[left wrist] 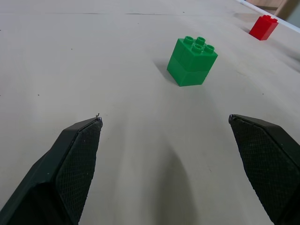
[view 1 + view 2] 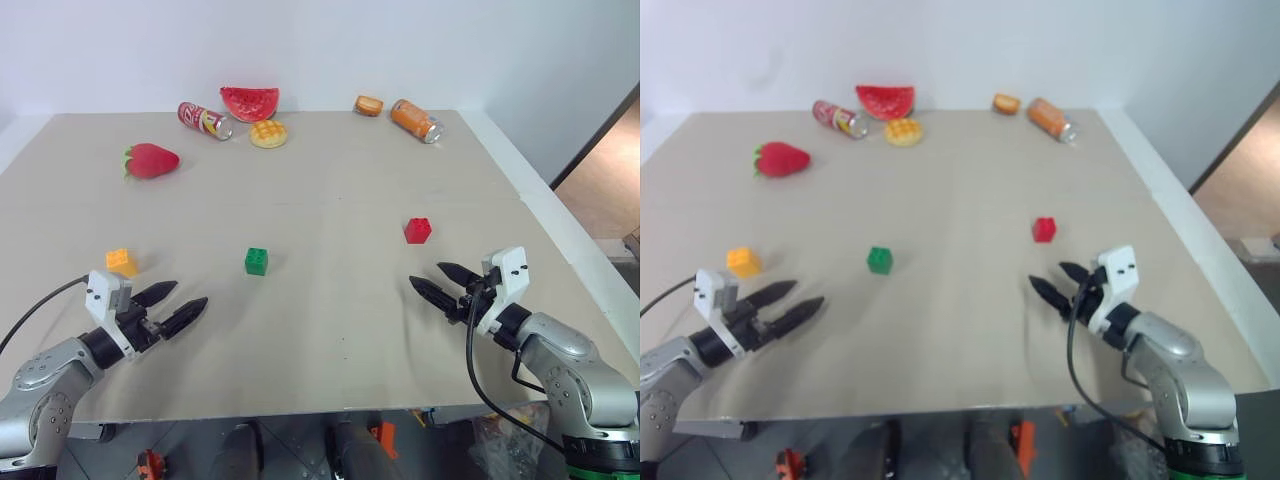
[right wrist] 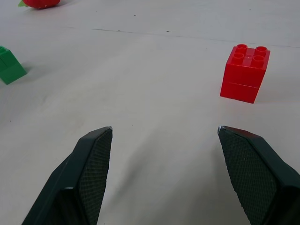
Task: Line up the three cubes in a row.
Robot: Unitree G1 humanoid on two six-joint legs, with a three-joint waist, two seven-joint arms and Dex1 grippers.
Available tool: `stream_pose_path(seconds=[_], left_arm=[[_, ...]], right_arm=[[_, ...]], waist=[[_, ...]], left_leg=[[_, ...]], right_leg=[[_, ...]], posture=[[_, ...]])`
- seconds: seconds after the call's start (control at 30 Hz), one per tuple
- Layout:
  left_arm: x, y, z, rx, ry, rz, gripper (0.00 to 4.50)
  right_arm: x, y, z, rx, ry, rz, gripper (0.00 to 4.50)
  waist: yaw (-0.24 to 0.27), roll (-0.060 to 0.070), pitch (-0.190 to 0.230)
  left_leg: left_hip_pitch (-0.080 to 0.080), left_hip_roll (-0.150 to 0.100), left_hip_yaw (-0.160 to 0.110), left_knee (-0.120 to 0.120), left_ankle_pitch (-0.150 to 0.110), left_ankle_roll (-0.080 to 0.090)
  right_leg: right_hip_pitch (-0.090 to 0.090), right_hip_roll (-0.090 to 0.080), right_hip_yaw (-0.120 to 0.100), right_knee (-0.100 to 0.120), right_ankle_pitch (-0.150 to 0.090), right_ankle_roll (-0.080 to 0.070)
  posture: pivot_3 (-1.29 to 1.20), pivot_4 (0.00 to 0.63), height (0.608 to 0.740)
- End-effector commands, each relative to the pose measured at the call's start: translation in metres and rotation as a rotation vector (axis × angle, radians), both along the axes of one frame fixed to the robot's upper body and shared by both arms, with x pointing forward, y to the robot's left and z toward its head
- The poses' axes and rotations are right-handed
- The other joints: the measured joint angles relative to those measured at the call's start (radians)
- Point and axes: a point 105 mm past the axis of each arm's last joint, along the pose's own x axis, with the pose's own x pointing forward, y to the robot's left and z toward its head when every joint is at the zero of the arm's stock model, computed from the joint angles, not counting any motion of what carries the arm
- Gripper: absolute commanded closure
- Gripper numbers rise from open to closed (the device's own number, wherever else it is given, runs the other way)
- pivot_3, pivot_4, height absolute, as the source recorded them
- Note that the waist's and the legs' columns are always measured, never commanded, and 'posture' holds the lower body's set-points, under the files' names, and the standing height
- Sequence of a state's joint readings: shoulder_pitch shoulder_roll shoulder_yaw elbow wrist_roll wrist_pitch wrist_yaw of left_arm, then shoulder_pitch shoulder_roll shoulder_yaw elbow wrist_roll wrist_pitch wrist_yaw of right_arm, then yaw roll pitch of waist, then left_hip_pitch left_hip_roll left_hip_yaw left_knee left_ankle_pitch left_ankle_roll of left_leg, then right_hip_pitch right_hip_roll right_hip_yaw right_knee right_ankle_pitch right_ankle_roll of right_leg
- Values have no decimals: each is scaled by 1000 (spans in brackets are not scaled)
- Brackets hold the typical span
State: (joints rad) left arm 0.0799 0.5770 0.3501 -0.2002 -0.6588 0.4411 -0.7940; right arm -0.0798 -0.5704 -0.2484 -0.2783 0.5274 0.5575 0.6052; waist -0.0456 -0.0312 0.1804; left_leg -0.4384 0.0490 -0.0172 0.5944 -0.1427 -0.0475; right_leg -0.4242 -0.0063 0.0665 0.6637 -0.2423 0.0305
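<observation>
Three studded cubes sit apart on the beige table [image 2: 330, 330]. The green cube [image 2: 256, 261] is near the middle, the red cube [image 2: 417, 230] to its right and a bit farther back, the orange-yellow cube [image 2: 121, 262] at the left. My left gripper [image 2: 188, 300] hovers open just right of and nearer than the orange-yellow cube, pointing toward the green cube [image 1: 192, 61]. On the right, my right gripper [image 2: 432, 281] is open, nearer than the red cube [image 3: 245, 73], with nothing between its fingers.
At the table's back lie a strawberry [image 2: 151, 160], a red can [image 2: 204, 120], a watermelon slice [image 2: 250, 102], a round yellow waffle toy [image 2: 268, 133], a small bun [image 2: 368, 105] and an orange can [image 2: 416, 120]. The table's right edge [image 2: 560, 240] runs beside my right arm.
</observation>
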Motion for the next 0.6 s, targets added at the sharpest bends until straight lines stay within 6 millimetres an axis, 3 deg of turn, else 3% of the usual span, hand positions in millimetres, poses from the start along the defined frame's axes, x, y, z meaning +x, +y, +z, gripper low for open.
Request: stream_pose_path(seconds=[0.03,0.13,0.3,0.43,0.6], left_arm=[[-9,-9,9,76,-29,-73,30],[-22,-24,4,177,6,-191,30],[-15,-37,21,193,-64,-235,30],[-10,-55,28,224,-100,-316,30],[-4,-67,28,232,-135,-369,30]], right_arm=[[7,-2,7,-23,-42,-36,782],[19,-7,6,-88,-62,-113,782],[43,-23,10,-146,-102,-292,782],[54,-10,10,-99,-111,-297,782],[67,-7,2,-75,-102,-332,782]], waist=[[0,0,0],[-4,-1,0],[1,-1,0],[0,-1,0],[-1,-1,0]], left_leg=[[0,0,0,0,0,0],[1,1,1,0,0,-1],[0,1,2,2,0,0],[0,1,3,3,0,0],[0,1,4,2,-1,1]], right_leg=[[0,0,0,0,0,0],[0,1,1,0,0,0],[0,1,2,0,1,0],[0,1,3,0,1,1],[0,3,5,0,1,2]], posture=[[0,150,740],[0,150,740],[0,150,740],[0,150,740],[0,150,740]])
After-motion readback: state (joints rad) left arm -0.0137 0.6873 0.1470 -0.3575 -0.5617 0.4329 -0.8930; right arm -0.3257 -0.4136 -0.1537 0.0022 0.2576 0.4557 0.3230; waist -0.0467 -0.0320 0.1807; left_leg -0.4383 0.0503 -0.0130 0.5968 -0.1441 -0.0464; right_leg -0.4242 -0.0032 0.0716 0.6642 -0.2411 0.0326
